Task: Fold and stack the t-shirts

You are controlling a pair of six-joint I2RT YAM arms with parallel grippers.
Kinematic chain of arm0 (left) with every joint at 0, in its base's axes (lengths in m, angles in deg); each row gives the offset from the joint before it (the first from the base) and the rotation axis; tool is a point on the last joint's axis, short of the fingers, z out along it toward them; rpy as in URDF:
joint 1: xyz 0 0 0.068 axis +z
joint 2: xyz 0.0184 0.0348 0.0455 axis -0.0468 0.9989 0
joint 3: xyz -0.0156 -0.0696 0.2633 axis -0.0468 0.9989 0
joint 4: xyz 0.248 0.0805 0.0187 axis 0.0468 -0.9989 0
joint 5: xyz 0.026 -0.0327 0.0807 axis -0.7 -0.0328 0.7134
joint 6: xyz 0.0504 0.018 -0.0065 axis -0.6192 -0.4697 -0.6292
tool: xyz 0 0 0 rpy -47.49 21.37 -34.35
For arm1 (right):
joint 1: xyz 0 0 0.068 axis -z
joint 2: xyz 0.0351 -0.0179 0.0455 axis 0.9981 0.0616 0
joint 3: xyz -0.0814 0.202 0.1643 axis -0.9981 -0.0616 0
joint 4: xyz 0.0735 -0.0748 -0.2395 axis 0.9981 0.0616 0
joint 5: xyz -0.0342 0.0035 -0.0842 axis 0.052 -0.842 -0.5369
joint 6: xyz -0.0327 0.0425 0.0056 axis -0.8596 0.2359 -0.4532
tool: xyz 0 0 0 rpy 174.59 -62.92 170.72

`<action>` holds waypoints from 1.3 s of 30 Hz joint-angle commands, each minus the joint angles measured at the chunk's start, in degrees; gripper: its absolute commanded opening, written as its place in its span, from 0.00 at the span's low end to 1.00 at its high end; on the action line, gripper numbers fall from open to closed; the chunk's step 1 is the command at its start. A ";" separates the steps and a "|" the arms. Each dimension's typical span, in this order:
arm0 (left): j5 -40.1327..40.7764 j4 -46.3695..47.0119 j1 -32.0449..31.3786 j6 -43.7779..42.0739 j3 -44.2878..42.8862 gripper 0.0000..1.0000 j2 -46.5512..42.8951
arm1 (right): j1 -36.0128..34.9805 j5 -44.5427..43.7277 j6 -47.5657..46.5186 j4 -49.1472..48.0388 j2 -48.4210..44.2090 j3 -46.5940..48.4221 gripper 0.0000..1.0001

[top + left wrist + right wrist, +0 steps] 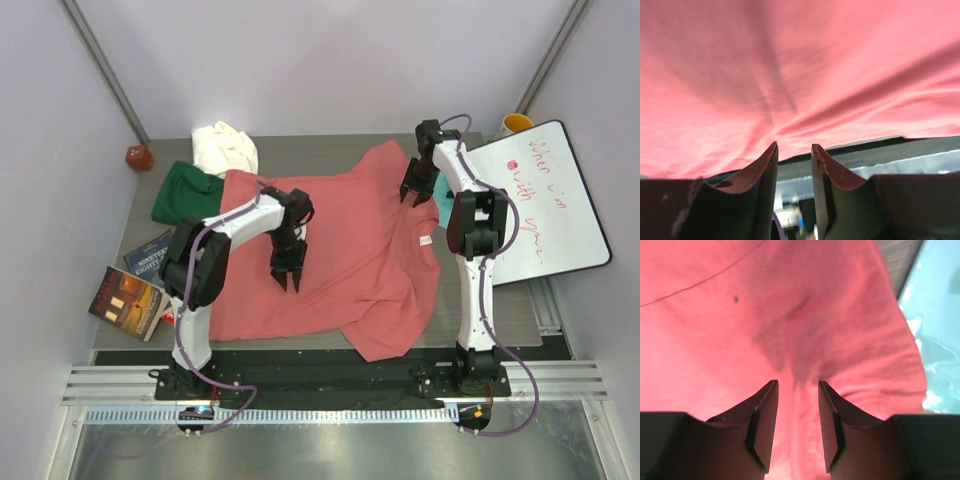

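Observation:
The salmon-pink t-shirt point(350, 255) lies spread across the middle of the table, front edge rumpled. My left gripper point(287, 277) hovers over its left half, jaws a little apart and empty, with pink cloth point(790, 65) just beyond the fingertips point(771, 150). My right gripper point(412, 192) is at the shirt's far right sleeve, jaws a little apart, and a ridge of pink cloth point(799, 405) runs between them. The dark green t-shirt point(185, 190) and the cream-white t-shirt point(225, 148) lie bunched at the far left.
Two books point(130, 297) lie at the left edge, one hanging over it. A whiteboard point(550, 205) lies on the right, with a teal object point(940, 315) next to the sleeve. A red block point(138, 157) and a yellow cup point(517, 122) sit at the back.

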 commanded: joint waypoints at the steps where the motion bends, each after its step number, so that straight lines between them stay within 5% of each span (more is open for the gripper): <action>1: 5.39 -2.88 1.50 1.01 -10.53 0.34 -3.28 | 0.71 -0.66 0.25 -2.86 -11.65 0.31 0.45; 7: 8.40 1.41 10.45 10.06 -20.83 0.34 -4.07 | 2.55 0.39 0.52 -11.63 -15.27 -1.10 0.48; 13: 10.68 -0.86 15.04 9.28 -28.74 0.34 -5.21 | 4.31 6.54 0.95 -18.48 -4.29 9.17 0.52; 22: 9.45 2.12 15.66 10.77 -22.59 0.34 -9.78 | 8.44 15.51 14.04 -39.59 3.89 6.21 0.55; 39: 9.89 -2.44 15.66 8.84 -31.82 0.34 -2.84 | 6.69 16.13 18.62 -50.31 13.74 10.07 0.54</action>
